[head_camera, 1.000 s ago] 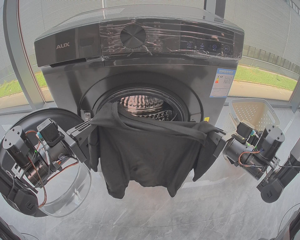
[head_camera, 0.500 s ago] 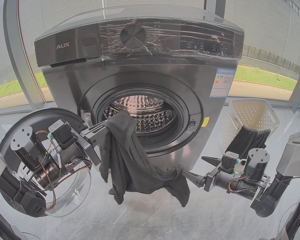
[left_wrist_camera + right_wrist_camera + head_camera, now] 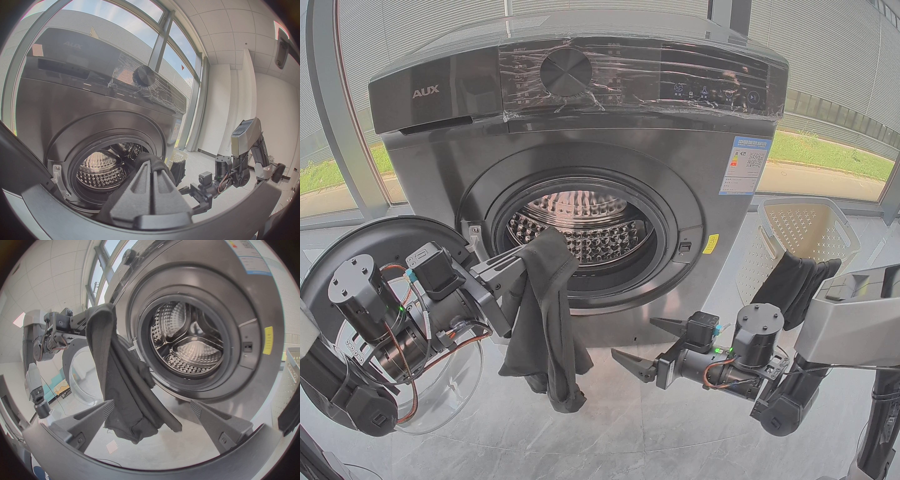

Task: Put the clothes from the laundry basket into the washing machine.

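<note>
Before one washing machine (image 3: 431, 169), two garments (image 3: 547, 312) (image 3: 794, 287)

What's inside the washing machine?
Only the shiny drum with its little holes shows, with no clothes in the part you can see. The black garment hanging from the left hand covers the opening's left edge, and the door rim hides the very bottom.
</note>
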Available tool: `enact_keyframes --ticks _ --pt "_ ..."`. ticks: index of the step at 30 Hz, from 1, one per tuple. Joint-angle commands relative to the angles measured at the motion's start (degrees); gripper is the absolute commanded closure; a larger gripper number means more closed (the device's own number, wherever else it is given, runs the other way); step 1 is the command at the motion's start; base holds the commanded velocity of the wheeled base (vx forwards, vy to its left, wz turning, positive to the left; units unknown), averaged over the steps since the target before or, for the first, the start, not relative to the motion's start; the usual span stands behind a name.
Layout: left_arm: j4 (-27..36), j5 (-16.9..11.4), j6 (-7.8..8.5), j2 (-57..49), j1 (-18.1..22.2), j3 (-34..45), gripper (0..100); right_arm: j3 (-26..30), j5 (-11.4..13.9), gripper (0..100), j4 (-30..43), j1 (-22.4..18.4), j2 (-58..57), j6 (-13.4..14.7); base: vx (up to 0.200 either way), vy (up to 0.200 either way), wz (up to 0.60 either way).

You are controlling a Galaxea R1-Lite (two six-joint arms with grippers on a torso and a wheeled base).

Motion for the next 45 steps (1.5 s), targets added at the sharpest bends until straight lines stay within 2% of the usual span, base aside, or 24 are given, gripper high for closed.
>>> enact_keyframes --ticks 1,12,18,32,45 --pt "-0.32 -0.01 -0.01 0.45 -0.06 -0.02 100 -3.38 0.21 0 0.06 2.52 4.95 -0.64 0.0 0.0 0.0" --pt "-0.32 -0.01 0.08 0.54 -0.5 -0.02 100 -12.52 0.21 0 0.32 4.81 10.31 -0.73 0.0 0.0 0.0" --pt "-0.32 -0.01 0.08 0.54 -0.59 -0.02 100 -13.05 0.21 0 0.76 6.83 10.66 -0.73 0.0 0.0 0.0" --pt "-0.32 0.17 0.25 0.8 -0.94 -0.11 100 -22.37 0.03 0 1.9 10.26 15.67 -0.64 0.0 0.0 0.0" --pt "-0.41 0.17 -0.1 -0.07 -2.7 -0.46 100 -30.45 -0.41 0 4.1 9.73 19.71 -0.64 0.0 0.0 0.0"
